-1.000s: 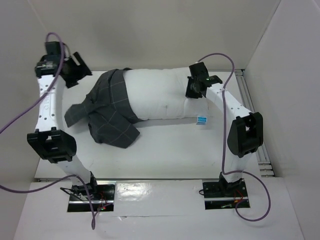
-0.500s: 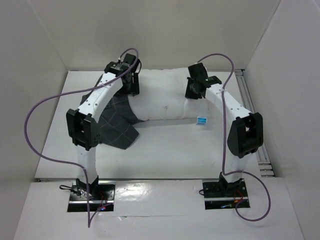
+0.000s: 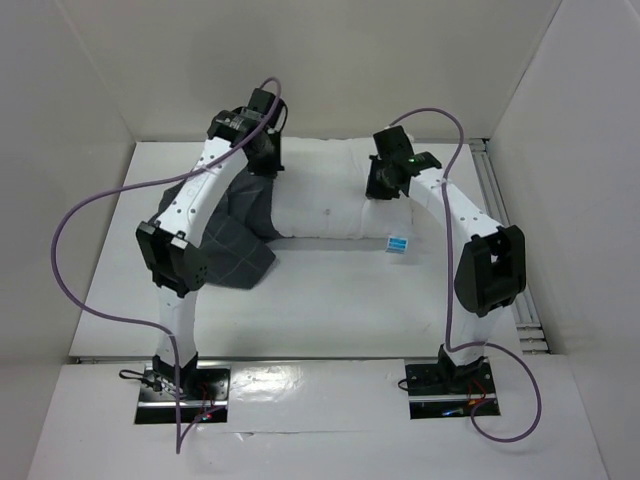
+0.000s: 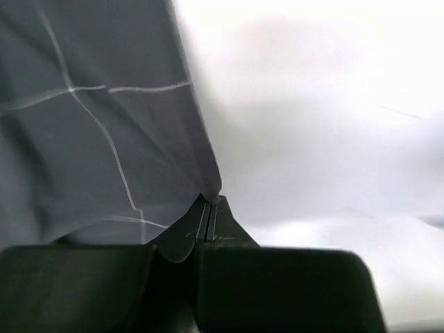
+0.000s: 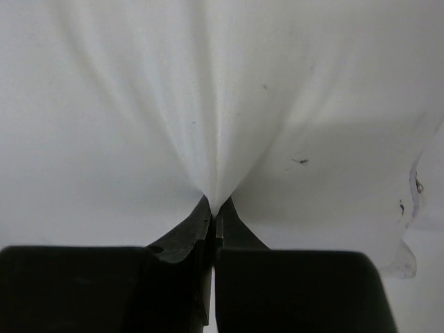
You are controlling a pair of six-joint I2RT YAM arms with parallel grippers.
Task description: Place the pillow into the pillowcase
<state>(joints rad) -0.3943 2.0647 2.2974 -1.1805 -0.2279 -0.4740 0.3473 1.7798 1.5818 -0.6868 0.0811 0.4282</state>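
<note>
The white pillow (image 3: 325, 200) lies across the back of the table, its left end inside the dark grid-lined pillowcase (image 3: 232, 245). A blue-white tag (image 3: 399, 243) shows at its near right corner. My left gripper (image 3: 268, 160) is at the pillowcase's far edge where it meets the pillow. In the left wrist view it (image 4: 210, 202) is shut on the hem of the pillowcase (image 4: 90, 139), with the pillow (image 4: 319, 125) beside it. My right gripper (image 3: 384, 186) sits on the pillow's right part. The right wrist view has it (image 5: 214, 207) shut on a pinched fold of the pillow (image 5: 208, 90).
White walls (image 3: 300, 60) close in the table at the back and both sides. A metal rail (image 3: 500, 200) runs along the right edge. The left arm's purple cable (image 3: 75, 270) loops out to the left. Both arm bases (image 3: 180, 390) stand at the near edge.
My left arm has swung from the far left corner over to the pillowcase's far edge, and its gripper has shut on the hem. The right gripper keeps its hold on the pillow.
</note>
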